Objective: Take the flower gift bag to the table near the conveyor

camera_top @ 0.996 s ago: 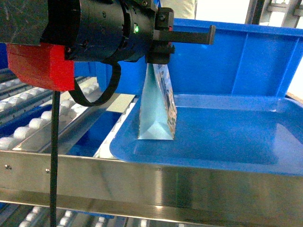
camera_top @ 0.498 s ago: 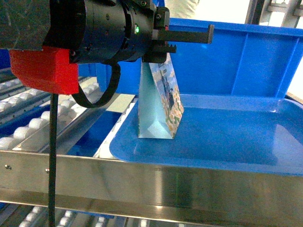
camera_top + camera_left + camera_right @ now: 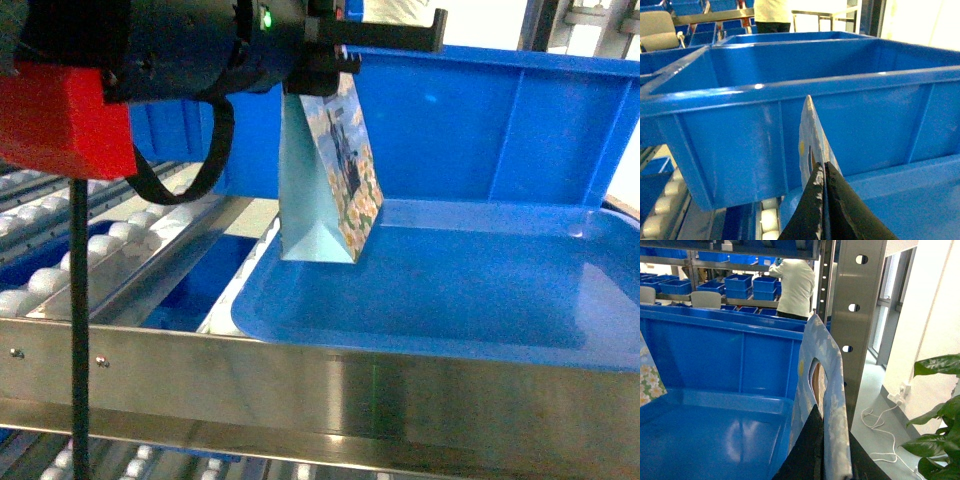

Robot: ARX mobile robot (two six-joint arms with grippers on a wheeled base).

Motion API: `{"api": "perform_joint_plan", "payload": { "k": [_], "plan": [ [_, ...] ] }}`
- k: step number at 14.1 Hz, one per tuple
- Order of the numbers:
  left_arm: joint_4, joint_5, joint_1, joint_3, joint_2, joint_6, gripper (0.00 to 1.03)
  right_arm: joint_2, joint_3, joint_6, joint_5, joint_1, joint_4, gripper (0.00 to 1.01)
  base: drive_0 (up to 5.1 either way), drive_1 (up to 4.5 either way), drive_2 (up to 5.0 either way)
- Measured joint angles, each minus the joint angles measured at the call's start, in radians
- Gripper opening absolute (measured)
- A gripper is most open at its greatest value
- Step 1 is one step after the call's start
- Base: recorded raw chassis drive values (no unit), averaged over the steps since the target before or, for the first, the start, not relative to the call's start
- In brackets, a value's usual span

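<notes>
In the head view the flower gift bag hangs from my left gripper, which is shut on its top edge. Its pale-blue side faces me and its base hovers just above the blue tray. The left wrist view shows the black fingers pinched on the bag's top. My right gripper is shut on the edge of a second flower gift bag; a daisy-printed corner shows at the left there. The steel conveyor runs across the front. The table is out of view.
Tall blue bin walls stand behind the tray. White rollers lie at the left. A steel post, a person by shelves of blue bins, and a plant appear in the right wrist view.
My left gripper has risen and shifted slightly left, lifting the bag off the tray floor; the bag has turned a little, showing more of its printed face.
</notes>
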Motion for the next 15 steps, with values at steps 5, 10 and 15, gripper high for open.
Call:
{"api": "perform_joint_plan", "payload": {
  "k": [5, 10, 15],
  "plan": [
    [0.054, 0.0, 0.011, -0.027, -0.043, 0.04, 0.02, 0.0, 0.0, 0.0, 0.0, 0.0, 0.0, 0.02, 0.0, 0.0, 0.0],
    [0.263, -0.042, 0.116, -0.295, -0.349, 0.152, 0.02, 0.0, 0.0, 0.0, 0.0, 0.0, 0.0, 0.02, 0.0, 0.0, 0.0],
    [0.334, -0.094, 0.134, -0.457, -0.508, 0.235, 0.02, 0.0, 0.0, 0.0, 0.0, 0.0, 0.0, 0.02, 0.0, 0.0, 0.0]
  ]
}}
